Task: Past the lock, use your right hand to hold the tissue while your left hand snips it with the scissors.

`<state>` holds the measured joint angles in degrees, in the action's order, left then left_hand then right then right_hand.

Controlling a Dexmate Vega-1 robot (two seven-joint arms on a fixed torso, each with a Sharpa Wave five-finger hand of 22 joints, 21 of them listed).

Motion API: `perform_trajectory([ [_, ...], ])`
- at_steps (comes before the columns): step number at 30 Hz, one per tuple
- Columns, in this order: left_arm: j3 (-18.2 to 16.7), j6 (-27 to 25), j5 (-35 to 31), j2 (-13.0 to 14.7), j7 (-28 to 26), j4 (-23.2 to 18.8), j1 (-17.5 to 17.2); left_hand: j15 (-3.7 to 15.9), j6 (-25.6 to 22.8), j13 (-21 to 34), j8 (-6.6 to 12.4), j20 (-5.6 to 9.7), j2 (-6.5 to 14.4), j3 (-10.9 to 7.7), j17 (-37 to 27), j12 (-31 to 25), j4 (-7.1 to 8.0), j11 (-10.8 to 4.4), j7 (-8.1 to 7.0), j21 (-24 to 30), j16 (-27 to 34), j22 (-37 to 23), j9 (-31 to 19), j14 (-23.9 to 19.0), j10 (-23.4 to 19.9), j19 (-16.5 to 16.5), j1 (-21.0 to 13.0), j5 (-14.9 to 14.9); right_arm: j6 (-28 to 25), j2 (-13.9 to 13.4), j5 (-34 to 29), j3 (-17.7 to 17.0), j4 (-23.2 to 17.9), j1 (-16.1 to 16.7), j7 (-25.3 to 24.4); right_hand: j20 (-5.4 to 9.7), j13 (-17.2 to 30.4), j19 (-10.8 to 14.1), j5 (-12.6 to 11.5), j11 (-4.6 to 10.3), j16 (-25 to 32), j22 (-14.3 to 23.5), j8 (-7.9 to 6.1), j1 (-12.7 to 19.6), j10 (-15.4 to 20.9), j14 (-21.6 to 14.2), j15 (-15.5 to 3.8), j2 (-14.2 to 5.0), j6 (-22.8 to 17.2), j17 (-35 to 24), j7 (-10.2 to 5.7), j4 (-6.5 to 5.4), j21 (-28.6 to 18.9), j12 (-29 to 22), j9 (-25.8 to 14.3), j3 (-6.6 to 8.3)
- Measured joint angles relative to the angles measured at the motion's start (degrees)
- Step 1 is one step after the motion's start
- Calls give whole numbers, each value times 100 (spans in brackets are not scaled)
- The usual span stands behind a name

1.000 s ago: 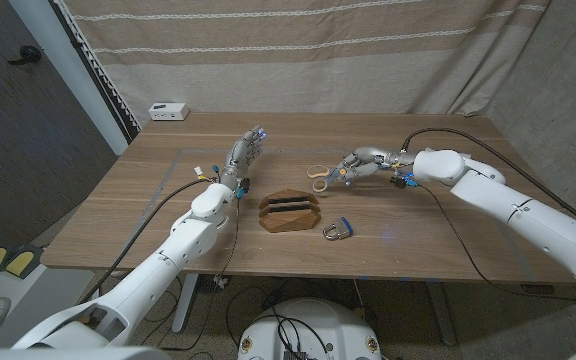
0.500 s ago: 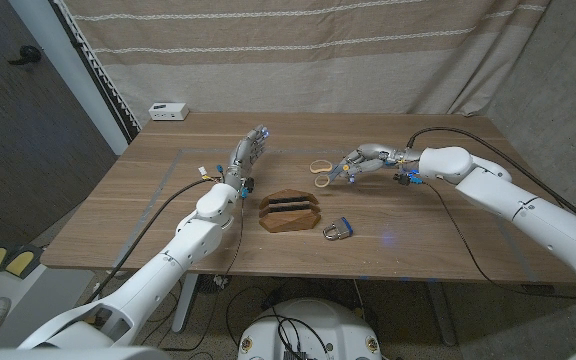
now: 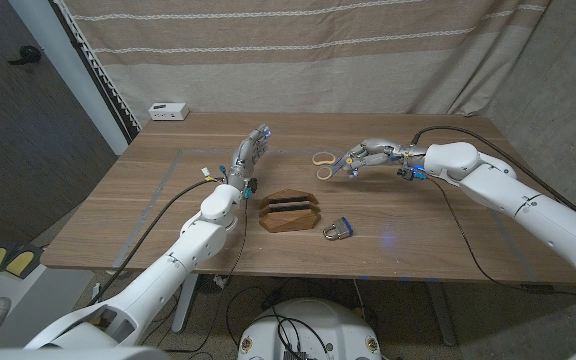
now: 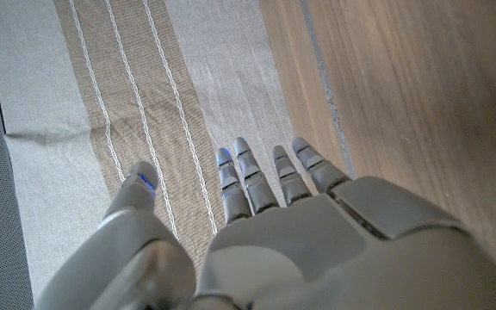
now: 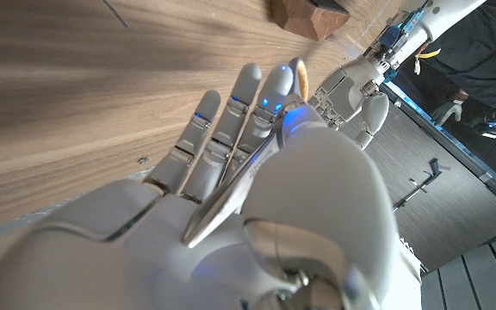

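Note:
My right hand (image 3: pixel 365 157) pinches a pair of scissors (image 3: pixel 324 163) by the metal blades, a little above the table, beyond the wooden holder. The beige handle loops point toward my left hand. In the right wrist view the blade (image 5: pixel 235 185) runs between thumb and fingers (image 5: pixel 222 129). My left hand (image 3: pixel 249 153) stands at the left of the scissors, fingers straight and apart, holding nothing; its palm (image 4: pixel 265 232) fills the left wrist view's lower part. The padlock (image 3: pixel 337 230), silver with blue, lies near the front edge. I see no tissue.
A wooden slotted holder (image 3: pixel 288 211) sits mid-table between the hands, and shows again (image 5: pixel 310 14) in the right wrist view. A small white box (image 3: pixel 169 111) lies at the back left corner. A striped curtain (image 3: pixel 298 50) hangs behind the table.
My right hand has lifted the scissors off the table and carried them slightly back and to the right. My left hand has edged a little to the right.

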<state>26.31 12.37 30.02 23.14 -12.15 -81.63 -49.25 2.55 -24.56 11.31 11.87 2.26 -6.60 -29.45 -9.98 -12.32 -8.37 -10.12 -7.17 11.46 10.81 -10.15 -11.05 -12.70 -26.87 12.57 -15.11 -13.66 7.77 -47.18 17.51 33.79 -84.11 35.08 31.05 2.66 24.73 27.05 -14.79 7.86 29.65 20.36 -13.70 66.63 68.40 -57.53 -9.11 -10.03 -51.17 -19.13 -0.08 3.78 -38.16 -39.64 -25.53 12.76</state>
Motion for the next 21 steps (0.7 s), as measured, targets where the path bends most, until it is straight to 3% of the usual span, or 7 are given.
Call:
perform_trajectory([
  [21,-88,10,12,226,3,-456,-321,0,0,0,0,0,0,0,0,0,0,30,0,0,0,0,0,0,-31,0,0,0,-353,202,645,-53,71,-15,107,0,-14,-1,22,-32,-21,-1,67,23,29,-92,-31,22,-11,27,54,-6,-150,-23,-40,59],
])
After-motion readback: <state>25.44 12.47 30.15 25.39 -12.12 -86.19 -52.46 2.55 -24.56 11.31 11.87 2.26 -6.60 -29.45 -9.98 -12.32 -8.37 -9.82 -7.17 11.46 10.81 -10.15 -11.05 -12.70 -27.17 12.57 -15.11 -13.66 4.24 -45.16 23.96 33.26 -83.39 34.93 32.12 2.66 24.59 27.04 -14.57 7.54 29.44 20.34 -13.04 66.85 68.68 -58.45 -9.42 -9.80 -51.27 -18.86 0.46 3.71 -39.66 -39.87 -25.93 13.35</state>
